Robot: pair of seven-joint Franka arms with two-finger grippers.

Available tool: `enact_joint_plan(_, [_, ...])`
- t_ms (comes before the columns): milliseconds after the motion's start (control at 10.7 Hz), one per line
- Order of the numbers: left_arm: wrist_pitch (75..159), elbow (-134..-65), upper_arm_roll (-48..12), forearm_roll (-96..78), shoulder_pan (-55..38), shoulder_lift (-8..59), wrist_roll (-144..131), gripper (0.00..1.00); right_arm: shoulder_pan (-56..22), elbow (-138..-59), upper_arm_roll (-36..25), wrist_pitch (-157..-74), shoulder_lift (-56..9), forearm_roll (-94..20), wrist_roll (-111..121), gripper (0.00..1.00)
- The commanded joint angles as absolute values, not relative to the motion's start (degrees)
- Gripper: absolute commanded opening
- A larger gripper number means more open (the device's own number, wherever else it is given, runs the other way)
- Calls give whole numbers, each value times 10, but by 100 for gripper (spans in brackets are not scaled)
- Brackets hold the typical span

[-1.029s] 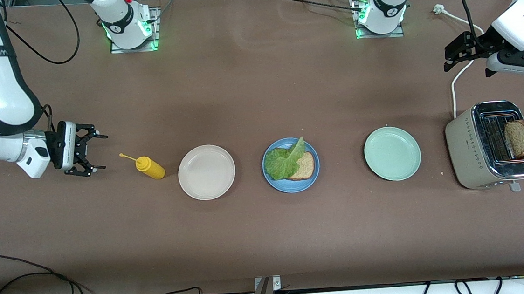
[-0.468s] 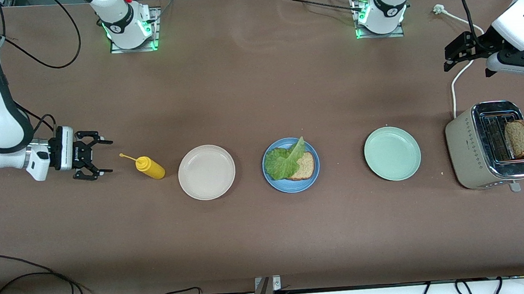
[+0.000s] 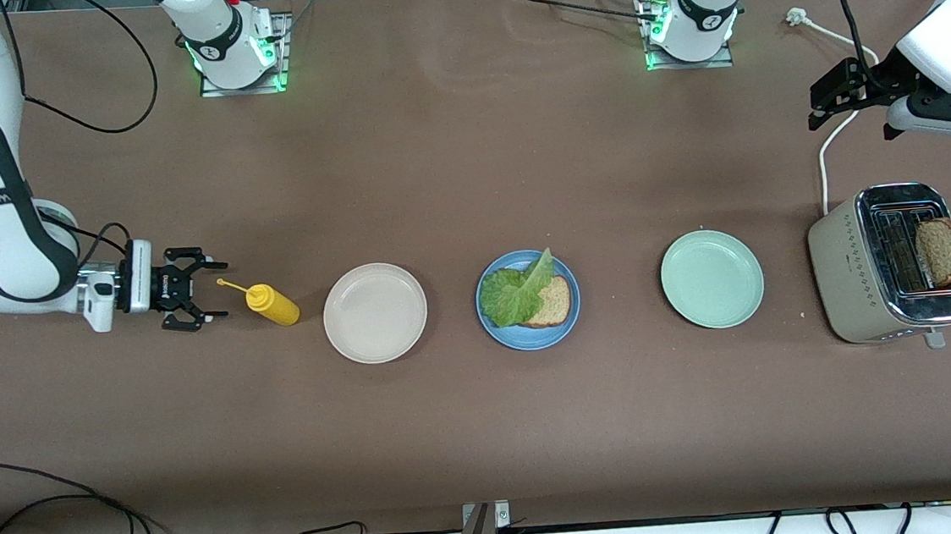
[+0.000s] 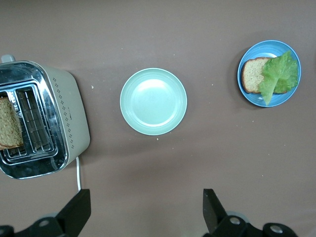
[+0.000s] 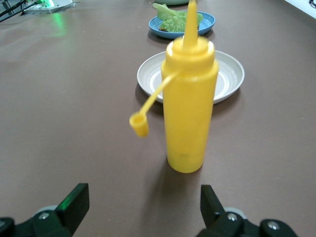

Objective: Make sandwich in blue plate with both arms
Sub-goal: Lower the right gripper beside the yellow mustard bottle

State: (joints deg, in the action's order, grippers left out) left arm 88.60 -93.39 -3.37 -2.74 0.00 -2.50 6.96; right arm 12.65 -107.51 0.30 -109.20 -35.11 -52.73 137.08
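Front view shows the blue plate (image 3: 531, 331) mid-surface, holding one bread slice (image 3: 551, 302) with a lettuce leaf (image 3: 515, 292) on top. Beside that plate, toward the right arm's end, sit a beige plate (image 3: 375, 312) and a yellow squeeze bottle (image 3: 272, 305); the right gripper (image 3: 206, 292) stands wide just beside the bottle. Toward the left arm's end sit a mint plate (image 3: 711, 278) and a toaster (image 3: 849, 267) with a second slice (image 3: 941, 250). Near the toaster the left gripper (image 4: 144, 210) hangs wide, empty.

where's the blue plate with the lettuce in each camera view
Front view: round blue plastic plate at table centre, between the two paler plates.
Left wrist view: upper corner, past the mint-green plate.
Right wrist view: top edge.
Shared landmark: its crinkled green lettuce leaf.
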Motion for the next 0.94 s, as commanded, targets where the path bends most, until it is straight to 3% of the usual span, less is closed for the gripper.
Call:
enact_joint_plan(0, [880, -933, -34, -24, 4, -28, 68, 100, 131, -1035, 13, -1081, -398, -547, 1392, 100])
enact_joint_plan(842, [880, -933, -34, -24, 5, -28, 68, 100, 93, -985, 27, -1121, -453, -613, 1405, 100])
